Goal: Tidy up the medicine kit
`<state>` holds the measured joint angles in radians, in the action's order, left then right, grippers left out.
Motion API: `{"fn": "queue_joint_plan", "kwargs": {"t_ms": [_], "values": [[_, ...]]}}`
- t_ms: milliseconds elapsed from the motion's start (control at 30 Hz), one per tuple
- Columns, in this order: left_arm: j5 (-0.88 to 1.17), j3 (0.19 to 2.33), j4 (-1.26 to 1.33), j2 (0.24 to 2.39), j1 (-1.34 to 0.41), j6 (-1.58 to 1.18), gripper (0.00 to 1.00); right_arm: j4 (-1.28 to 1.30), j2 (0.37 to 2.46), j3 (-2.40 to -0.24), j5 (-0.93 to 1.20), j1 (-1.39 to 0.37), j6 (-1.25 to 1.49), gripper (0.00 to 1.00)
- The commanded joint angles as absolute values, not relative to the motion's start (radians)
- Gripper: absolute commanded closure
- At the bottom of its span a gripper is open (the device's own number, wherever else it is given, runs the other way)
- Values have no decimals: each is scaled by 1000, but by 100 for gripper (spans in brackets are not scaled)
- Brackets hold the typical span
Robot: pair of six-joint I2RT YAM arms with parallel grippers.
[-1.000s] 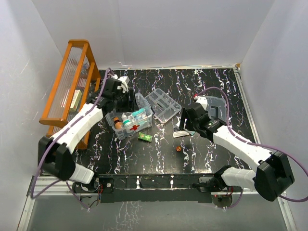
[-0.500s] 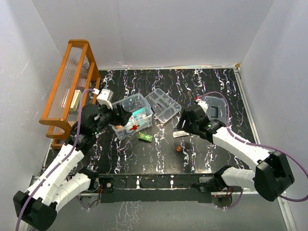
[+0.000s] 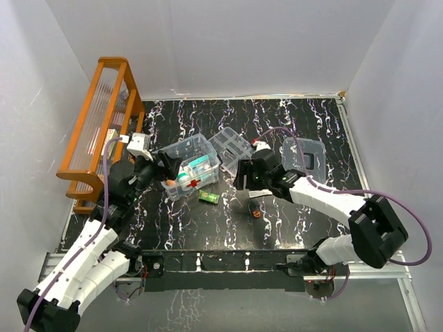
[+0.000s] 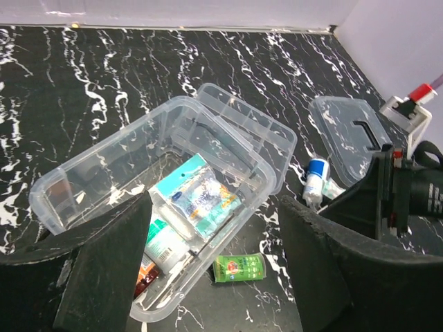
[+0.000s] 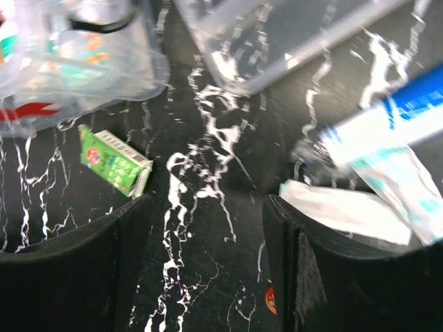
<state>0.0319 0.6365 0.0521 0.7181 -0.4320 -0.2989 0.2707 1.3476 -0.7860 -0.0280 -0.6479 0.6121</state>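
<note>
Box of the medicine kit sits lidless left of centre on the surface, tray and lid parked to its right so I can fill it, with left end effector and right end effector both spread empty.

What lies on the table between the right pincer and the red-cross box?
A small green packet, close to the box's front edge; otherwise bare tabletop. The top and right wrist views show it.
</note>
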Motion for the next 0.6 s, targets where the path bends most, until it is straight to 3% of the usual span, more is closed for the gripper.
{"fn": "queue_joint_plan", "kwargs": {"t_ms": [0, 267, 567], "values": [[-64, 625, 84, 679, -434, -308, 27, 58, 1377, -771, 4, -719, 357, 37], [-179, 609, 68, 644, -434, -305, 26, -78, 1463, -748, 37, -801, 150, 37], [-192, 605, 76, 658, -435, -301, 24, -75, 1563, -813, 16, -852, 138, 37]]}}
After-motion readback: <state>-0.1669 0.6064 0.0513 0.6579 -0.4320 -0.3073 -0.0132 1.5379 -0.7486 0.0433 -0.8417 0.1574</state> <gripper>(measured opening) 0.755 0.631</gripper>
